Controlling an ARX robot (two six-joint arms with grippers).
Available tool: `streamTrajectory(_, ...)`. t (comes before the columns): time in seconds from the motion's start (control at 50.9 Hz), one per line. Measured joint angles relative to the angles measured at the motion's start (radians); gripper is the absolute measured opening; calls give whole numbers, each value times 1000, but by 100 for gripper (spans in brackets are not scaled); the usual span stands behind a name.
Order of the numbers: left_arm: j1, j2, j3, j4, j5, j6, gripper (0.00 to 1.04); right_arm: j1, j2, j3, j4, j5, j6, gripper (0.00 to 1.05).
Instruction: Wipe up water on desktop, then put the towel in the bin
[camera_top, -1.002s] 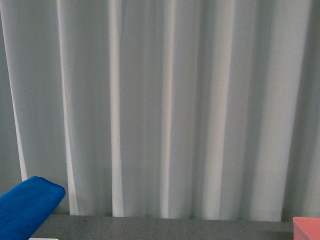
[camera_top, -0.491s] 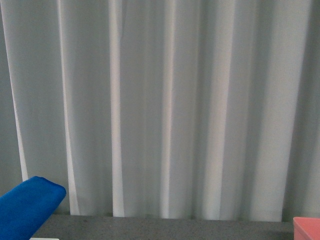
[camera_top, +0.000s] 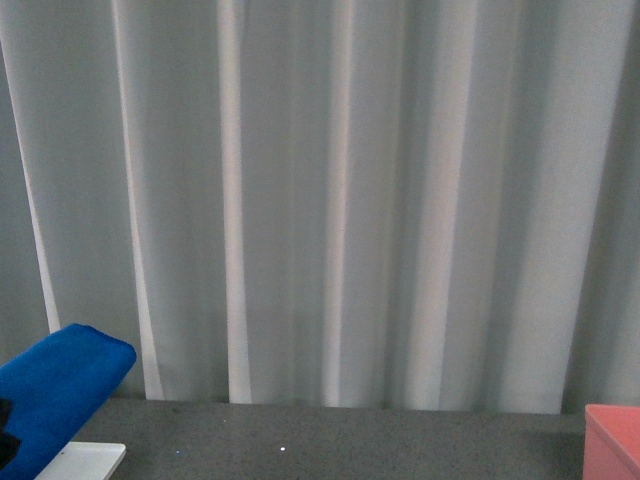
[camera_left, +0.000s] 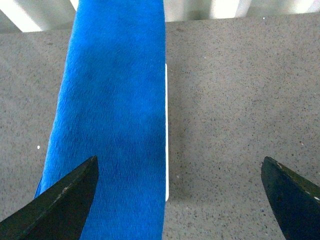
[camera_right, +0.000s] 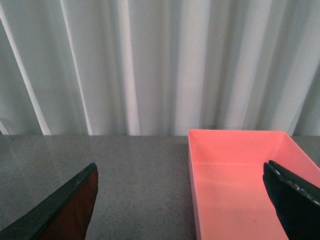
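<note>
The blue towel (camera_top: 55, 400) hangs raised at the front view's lower left, above the dark speckled desktop (camera_top: 340, 445). In the left wrist view the towel (camera_left: 112, 120) is a long blue band over the desktop (camera_left: 240, 100). My left gripper (camera_left: 180, 192) is open above it, with one fingertip (camera_left: 65, 200) over the towel's edge. The pink bin (camera_right: 240, 185) stands empty on the desktop (camera_right: 125, 175). My right gripper (camera_right: 180, 197) is open with its fingers on either side of the bin's left wall. A corner of the bin (camera_top: 612, 445) shows at the front view's lower right.
A grey-white pleated curtain (camera_top: 340, 200) closes off the back of the desktop. A flat white base (camera_top: 85, 460) lies under the towel, and its thin white edge (camera_left: 166, 130) shows beside the towel in the left wrist view.
The front view has shifted so that more desktop and the white base show. The towel and bin corner sit slightly higher in the picture.
</note>
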Motion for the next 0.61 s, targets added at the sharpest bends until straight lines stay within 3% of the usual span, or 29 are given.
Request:
streamTrajectory(0.295, -72, 199, 182, -21, -21, 77, 98, 0, 0, 0, 0, 0, 0, 98)
streamTrajectory(0.609, -85, 366, 316, 36, -142, 90, 98, 0, 0, 0, 0, 0, 0, 98)
